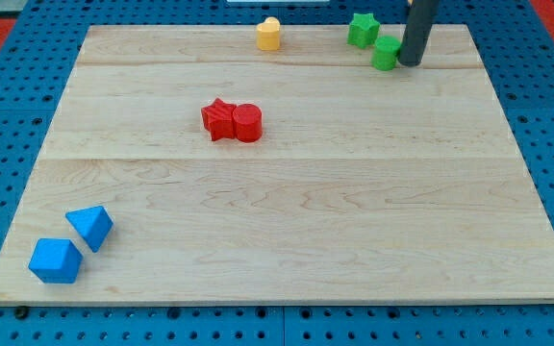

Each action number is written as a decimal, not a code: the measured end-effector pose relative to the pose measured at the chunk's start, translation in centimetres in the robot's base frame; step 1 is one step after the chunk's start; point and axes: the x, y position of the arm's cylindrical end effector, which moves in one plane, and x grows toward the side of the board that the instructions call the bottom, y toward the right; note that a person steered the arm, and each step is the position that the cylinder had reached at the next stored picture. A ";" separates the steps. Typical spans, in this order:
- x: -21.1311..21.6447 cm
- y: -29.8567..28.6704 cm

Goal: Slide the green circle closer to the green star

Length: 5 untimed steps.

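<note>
The green circle [386, 54] is seen near the board's top right corner, just below and beside the green star [362, 29]. The two look almost touching, so the job seems nearly done; only a tiny push may be left. My tip [410, 62] is set right against the circle's right side. No claw is carried, only a plain rod. Farther off, a yellow block [269, 35] is seen at the top edge, a red star [219, 119] and red circle [247, 123] near the middle, two blue blocks [70, 245] at the bottom left corner.

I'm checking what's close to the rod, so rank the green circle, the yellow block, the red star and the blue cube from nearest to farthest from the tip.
From my tip:
1. Green circle, right beside it on the view's left.
2. Yellow block, top edge, further left.
3. Red star, mid-board.
4. Blue cube, bottom-left corner.
</note>
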 end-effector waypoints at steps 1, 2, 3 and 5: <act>0.0 0.0; -1.1 -1.5; -1.8 -2.6; -1.6 2.2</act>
